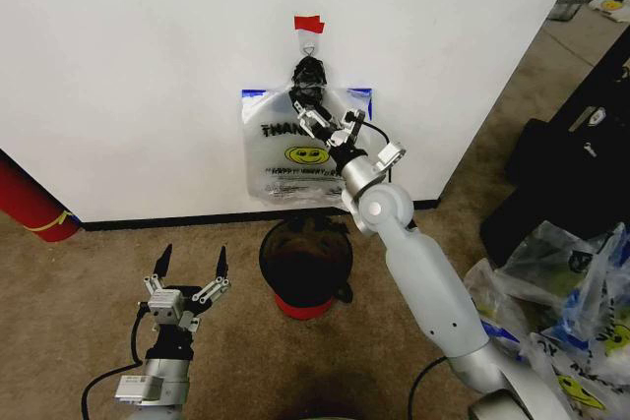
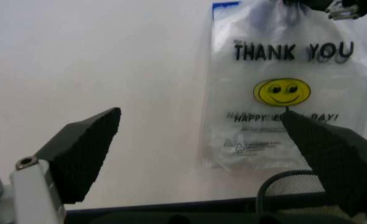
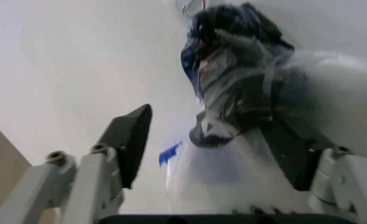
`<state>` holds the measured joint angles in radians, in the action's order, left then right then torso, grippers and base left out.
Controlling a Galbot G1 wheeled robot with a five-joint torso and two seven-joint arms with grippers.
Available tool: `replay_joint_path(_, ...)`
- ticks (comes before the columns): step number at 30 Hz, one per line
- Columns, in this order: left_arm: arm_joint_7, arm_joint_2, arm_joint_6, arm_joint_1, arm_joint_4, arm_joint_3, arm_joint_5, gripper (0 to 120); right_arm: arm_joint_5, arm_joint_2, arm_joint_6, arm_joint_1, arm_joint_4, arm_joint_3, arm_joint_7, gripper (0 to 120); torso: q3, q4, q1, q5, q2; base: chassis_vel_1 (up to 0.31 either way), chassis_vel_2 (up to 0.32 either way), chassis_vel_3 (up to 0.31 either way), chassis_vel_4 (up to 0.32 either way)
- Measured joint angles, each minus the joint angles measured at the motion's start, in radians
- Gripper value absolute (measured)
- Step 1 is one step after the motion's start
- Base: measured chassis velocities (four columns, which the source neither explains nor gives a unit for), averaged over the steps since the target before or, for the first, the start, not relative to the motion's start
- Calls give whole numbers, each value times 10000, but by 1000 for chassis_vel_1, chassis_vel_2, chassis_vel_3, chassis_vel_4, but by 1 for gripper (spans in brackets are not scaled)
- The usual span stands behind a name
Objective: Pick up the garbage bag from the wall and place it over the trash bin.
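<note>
Thin clear crinkly plastic garbage bag with blue patches, yellow smiley, black "THANK YOU" print hung flat on plain white wall, from small metal hook under red tape strip. Right gripper at bunched bag neck, fingers spread wide either side, not clamped. Small round black trash bin, red base, stood on carpet below bag. Left gripper raised well above carpet, wide open, empty.

The garbage bag is thin clear plastic with blue corners, black "THANK YOU" print and a yellow smiley; it hangs flat on the white wall, and its gathered dark top is between the spread fingers of the right gripper. Above this gripper the wall has a small metal hook and red tape. The trash bin, round, black and with a red base, stands upright on the floor under the bag, well below the gripper.
</note>
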<state>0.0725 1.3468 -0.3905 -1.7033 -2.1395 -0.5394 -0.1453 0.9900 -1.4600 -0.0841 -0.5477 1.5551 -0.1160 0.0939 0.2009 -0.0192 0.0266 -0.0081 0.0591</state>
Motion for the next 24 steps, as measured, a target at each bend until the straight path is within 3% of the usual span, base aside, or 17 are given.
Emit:
replay_joint_path(16,-25,71,-133,-168,-132,10,88,100,100,55,-27,-49,75,-190,-279,1,0,0,0,1,0,0,0,0,0)
replay_joint_path(24,-29,82,-198,-198,-121,41,157,100,112,293,-34,-241,385,-202,-339,0,0,3,0,2,0,0,0,0,0)
